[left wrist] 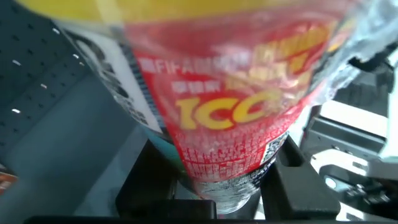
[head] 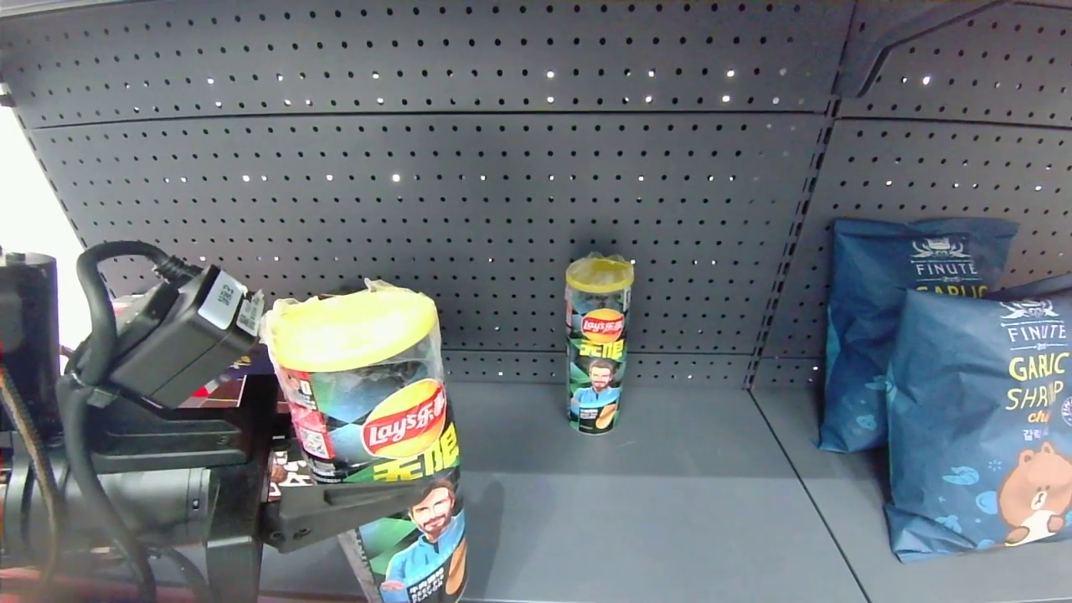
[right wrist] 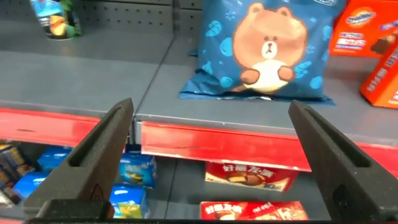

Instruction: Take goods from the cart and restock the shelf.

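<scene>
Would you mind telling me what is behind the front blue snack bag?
A second blue bag stands behind the front blue snack bag, in front of the pegboard panel. The front bag covers its lower right part, so anything further back is hidden.

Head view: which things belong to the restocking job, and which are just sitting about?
Job: chip can held in the left gripper; matching can standing on the shelf.
Lying about: blue snack bags.
</scene>
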You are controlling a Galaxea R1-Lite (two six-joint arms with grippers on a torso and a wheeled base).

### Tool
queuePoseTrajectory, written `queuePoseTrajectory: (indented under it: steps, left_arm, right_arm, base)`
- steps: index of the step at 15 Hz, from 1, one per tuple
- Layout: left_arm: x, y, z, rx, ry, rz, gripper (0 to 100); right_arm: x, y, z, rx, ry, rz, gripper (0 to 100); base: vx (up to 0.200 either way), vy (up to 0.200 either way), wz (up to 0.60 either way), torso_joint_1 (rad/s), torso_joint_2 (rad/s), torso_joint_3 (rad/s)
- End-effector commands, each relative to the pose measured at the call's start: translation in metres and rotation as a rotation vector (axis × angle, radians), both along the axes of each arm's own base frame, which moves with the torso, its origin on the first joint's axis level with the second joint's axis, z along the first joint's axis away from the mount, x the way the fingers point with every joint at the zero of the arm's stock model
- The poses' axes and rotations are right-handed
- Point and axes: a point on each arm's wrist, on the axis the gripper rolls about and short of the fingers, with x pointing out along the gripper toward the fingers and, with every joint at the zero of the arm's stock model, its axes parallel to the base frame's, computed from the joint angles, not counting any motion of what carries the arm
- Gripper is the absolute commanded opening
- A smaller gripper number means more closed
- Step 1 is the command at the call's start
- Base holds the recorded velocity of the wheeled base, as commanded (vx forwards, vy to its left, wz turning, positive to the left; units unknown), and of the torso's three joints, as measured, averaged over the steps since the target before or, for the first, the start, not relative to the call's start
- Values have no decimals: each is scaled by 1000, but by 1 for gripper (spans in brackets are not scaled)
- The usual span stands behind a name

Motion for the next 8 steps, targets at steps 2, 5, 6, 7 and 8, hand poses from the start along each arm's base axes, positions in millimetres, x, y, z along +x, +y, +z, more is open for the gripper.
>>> queuePoseTrajectory:
  steps: [2, 5, 6, 7, 8]
  left_arm:
    - [-3, -10, 8, 3, -31, -16, 0]
    - [-10, -20, 3, 50, -32, 15, 0]
    - [-11, -21, 3, 56, -37, 25, 0]
    - [-13, -21, 3, 56, -39, 30, 0]
    - [-13, -21, 4, 54, -42, 30, 0]
  right_arm:
    - [30, 2, 143, 158, -46, 114, 100]
    - [57, 10, 156, 63, 8, 366, 100]
    - [67, 15, 152, 35, 52, 418, 100]
    - [73, 20, 152, 14, 74, 483, 100]
    - [79, 25, 151, 8, 103, 522, 100]
  base:
    - [0, 0, 0, 0, 0, 0]
    - [0, 0, 0, 0, 0, 0]
    - [0, 0, 0, 0, 0, 0]
    - [0, 0, 0, 0, 0, 0]
    - [0, 0, 0, 0, 0, 0]
